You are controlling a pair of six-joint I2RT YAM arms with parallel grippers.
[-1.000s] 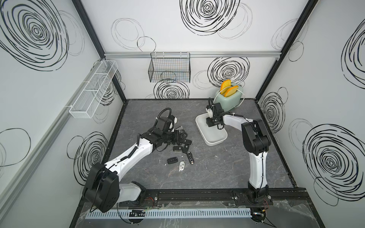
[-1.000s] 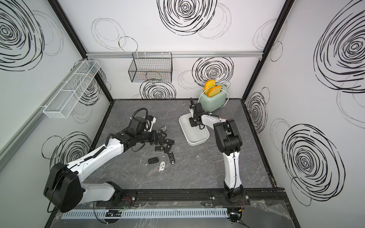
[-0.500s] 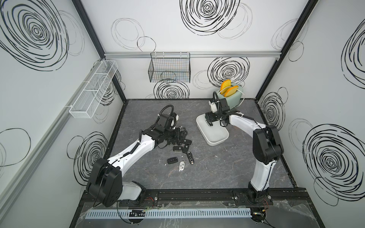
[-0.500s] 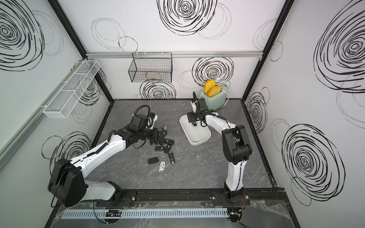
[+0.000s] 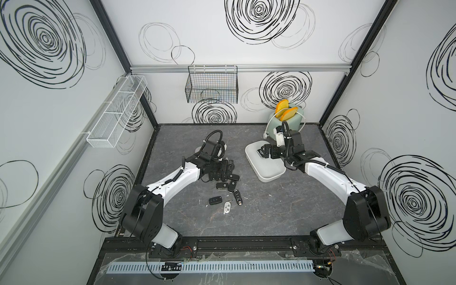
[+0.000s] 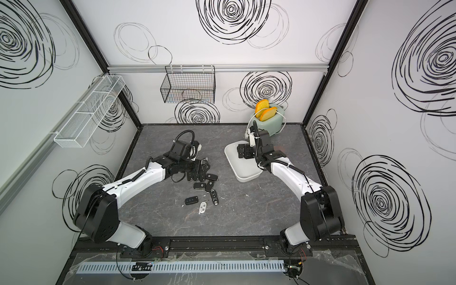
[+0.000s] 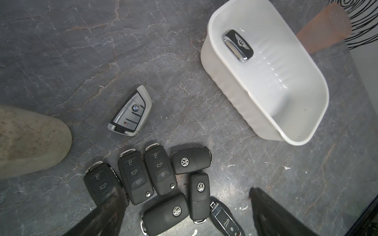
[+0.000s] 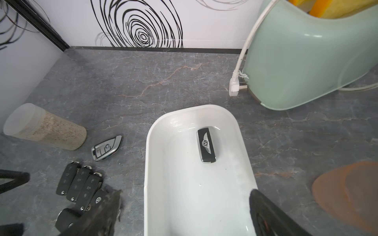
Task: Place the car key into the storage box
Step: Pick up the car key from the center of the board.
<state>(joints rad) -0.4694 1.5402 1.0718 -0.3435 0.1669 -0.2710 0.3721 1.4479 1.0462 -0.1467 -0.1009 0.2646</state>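
Car key [image 8: 206, 145] lies flat on the floor of the storage box [image 8: 176, 194], logo up, near its far end. Right claw [image 8: 185, 191] hangs just over the box, jaws wide & empty, so imo the drop is done. Left claw [image 7: 186, 191] is wide too, holding nothing, low over the pile of keys [image 7: 159, 177] on the desk [image 7: 61, 51], prob placed for a next pick.

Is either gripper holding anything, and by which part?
Nothing held: left gripper and right gripper open; black winged-badge car key lies free in white plastic storage box.
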